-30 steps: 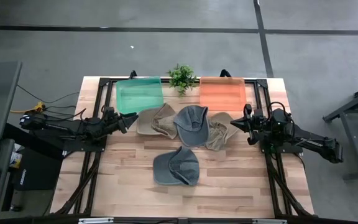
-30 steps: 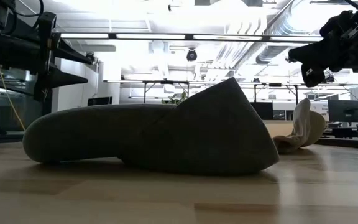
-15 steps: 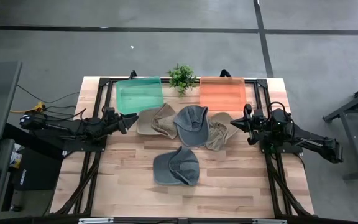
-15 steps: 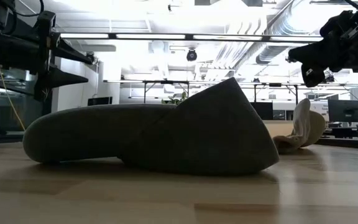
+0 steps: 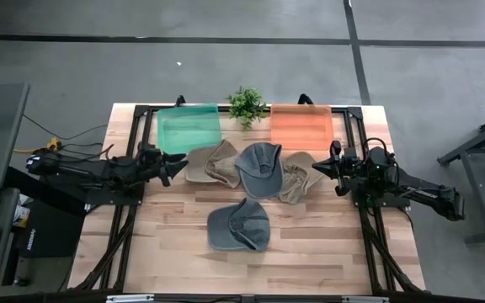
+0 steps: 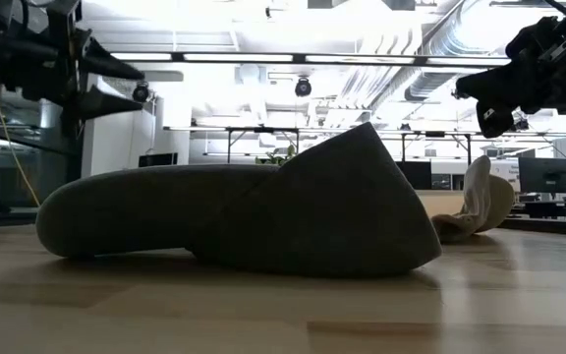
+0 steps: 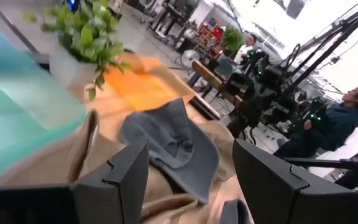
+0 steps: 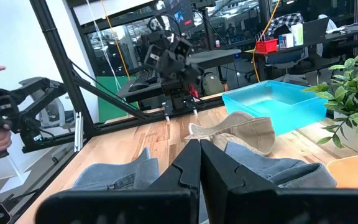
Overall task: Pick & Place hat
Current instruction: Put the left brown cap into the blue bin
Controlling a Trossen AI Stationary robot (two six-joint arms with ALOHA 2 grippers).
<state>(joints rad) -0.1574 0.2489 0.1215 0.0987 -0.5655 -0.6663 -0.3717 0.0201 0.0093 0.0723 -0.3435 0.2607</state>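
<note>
Four hats lie on the wooden table. A tan hat point(image 5: 211, 162) and a grey cap point(image 5: 259, 167) lie mid-table, and the cap's edge overlaps a second tan hat point(image 5: 297, 179). Another grey cap point(image 5: 240, 225) lies nearer and fills the low view point(image 6: 263, 221). My left gripper point(image 5: 175, 165) point(image 7: 190, 149) hovers open above the table, just left of the first tan hat and pointing at the hats. My right gripper point(image 5: 317, 168) point(image 8: 199, 144) is shut, in the air right of the second tan hat.
A green bin point(image 5: 189, 128) and an orange bin point(image 5: 301, 126) stand at the far edge, with a small potted plant point(image 5: 246, 104) between them. Bare wood lies near the front edge around the near cap. A person point(image 7: 340, 124) sits in the room beyond.
My left gripper has risen a little and rolled about its wrist, staying beside the tan hat. The hats and the right arm have not moved.
</note>
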